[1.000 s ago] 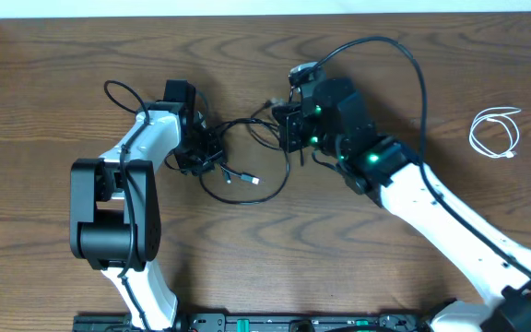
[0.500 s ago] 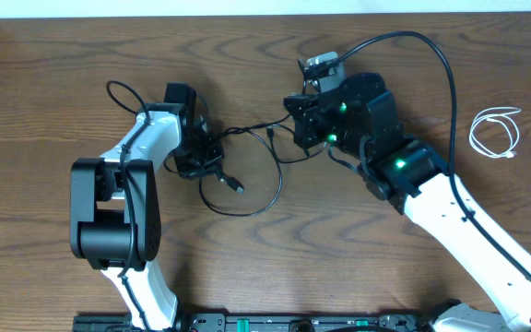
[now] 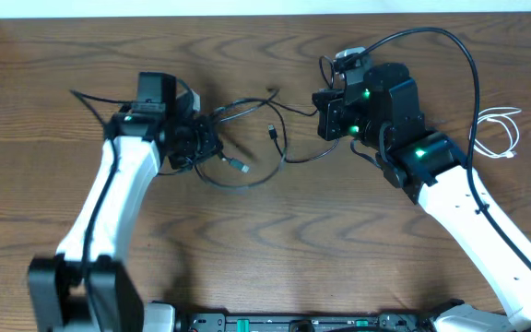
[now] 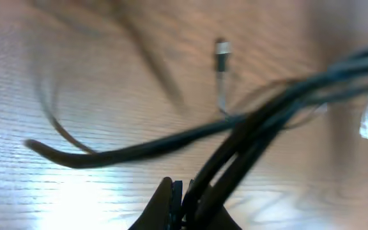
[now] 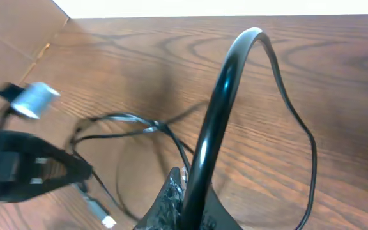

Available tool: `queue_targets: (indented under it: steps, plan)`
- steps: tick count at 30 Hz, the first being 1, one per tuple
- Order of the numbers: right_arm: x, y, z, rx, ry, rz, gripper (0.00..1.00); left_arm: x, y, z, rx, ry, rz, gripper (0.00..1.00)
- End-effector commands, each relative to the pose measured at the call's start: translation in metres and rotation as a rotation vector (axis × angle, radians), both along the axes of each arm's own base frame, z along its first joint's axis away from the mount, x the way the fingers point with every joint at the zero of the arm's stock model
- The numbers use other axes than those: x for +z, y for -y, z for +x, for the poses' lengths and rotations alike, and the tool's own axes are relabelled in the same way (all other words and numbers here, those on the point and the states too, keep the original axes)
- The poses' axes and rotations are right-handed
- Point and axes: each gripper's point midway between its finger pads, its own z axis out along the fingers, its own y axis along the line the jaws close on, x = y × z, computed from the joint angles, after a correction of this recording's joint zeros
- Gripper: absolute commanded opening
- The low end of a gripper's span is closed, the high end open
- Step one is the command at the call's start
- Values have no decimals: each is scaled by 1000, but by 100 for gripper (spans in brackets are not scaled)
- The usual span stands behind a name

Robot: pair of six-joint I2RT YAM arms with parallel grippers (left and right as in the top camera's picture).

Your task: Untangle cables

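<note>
Over the bench, the left hand reaches centreward, pinched tight on the black cable. The right hand, nearer the far edge, clamps it too.

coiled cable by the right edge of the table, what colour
White; the coiled cable shows best in the overhead view.

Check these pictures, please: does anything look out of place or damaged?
Nothing is damaged or spilled. The black cable runs in loose crossed loops between the left hand and the right hand, both shut on it. The white cable lies coiled apart, far right.
</note>
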Motion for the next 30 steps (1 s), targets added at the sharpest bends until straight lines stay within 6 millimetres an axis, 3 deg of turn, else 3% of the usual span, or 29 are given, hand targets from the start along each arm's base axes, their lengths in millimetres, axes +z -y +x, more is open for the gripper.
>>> queue_targets:
  steps: [1,4,8,10,16,19,22,25,30]
  plan:
    - [11,6,0,1,45,-15,1,35,8,-5,-31,94,-56,7]
    - [7,7,-2,17,43,-45,1,38,-7,-2,16,124,32,7]
    - [-7,20,-4,-28,4,-114,1,21,-57,-5,257,48,260,8]
    - [-13,32,-1,-73,7,-174,1,17,-72,-11,318,14,326,7]
    - [-18,63,9,-184,48,-335,1,11,-84,-24,367,-52,348,7]
    - [-17,68,11,-207,58,-360,1,11,-93,-25,397,-63,348,9]
    - [-18,63,9,-188,50,-337,1,11,-100,-26,419,-69,338,24]
    - [-19,53,5,-141,35,-305,1,11,-102,-26,427,-75,323,27]
    - [-20,53,6,-140,35,-305,1,11,-103,-26,428,-76,325,43]
